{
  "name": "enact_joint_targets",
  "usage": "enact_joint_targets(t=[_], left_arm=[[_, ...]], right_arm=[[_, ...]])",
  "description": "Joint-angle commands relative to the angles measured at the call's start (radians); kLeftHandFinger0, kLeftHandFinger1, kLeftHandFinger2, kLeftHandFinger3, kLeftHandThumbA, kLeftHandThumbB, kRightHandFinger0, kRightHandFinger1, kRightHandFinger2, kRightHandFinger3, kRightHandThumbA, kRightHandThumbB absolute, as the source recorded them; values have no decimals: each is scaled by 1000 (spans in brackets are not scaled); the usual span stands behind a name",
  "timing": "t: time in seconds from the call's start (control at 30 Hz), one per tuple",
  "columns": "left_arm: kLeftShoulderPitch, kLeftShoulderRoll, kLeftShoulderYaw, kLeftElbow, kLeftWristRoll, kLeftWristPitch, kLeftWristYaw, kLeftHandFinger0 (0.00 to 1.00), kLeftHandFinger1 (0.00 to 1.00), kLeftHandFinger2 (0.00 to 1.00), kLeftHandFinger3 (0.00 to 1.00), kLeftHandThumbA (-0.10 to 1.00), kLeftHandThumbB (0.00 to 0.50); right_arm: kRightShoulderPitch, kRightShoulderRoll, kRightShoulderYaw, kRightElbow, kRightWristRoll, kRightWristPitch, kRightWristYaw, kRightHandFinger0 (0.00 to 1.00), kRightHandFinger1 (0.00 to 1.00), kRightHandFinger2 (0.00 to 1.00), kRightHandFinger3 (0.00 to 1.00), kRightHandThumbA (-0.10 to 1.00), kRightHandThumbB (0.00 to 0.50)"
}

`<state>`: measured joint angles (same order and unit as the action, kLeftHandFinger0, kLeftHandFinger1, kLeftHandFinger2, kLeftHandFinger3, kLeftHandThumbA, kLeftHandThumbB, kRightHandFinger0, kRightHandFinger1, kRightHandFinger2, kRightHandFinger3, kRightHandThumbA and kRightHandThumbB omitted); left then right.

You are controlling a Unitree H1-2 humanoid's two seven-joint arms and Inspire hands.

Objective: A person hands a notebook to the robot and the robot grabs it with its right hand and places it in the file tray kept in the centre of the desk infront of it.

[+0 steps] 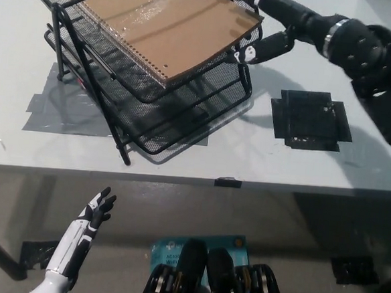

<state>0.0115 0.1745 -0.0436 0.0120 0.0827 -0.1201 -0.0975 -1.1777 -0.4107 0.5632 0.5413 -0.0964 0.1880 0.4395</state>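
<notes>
A brown spiral-bound notebook (167,24) lies flat in the top tier of the black wire-mesh file tray (176,128). Its right corner juts out past the tray's right rim. My black right hand (274,28) is at that corner, reaching in from the upper right. Its fingers are spread wide, some above the corner and one below beside the tray's rim, and they do not clamp the notebook. My white left hand (85,236) rests low at the lower left, below the desk edge, with its fingers apart and nothing in it.
The tray stands on a white desk (181,162), on grey tape patches (50,113). A black tape square (311,121) lies to the tray's right. The desk's front edge runs across the middle of the view, with dark floor below.
</notes>
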Motion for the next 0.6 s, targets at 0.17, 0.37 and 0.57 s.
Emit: enact_joint_targets(t=[0.17,0.37,0.57], left_arm=[[-62,40,4,-71,-1,-28,-25,1000,1000,1000,1000,1000,55],[-66,32,5,-54,0,-54,-17,1000,1000,1000,1000,1000,31],[-55,30,10,-62,-9,-43,-16,1000,1000,1000,1000,1000,47]], right_arm=[[-376,-470,-42,-596,823,282,411,1000,1000,1000,1000,851,500],[-100,-565,-336,-902,821,282,256,1000,1000,1000,1000,1000,500],[216,-597,-613,-1256,772,274,51,1000,1000,1000,1000,1000,500]])
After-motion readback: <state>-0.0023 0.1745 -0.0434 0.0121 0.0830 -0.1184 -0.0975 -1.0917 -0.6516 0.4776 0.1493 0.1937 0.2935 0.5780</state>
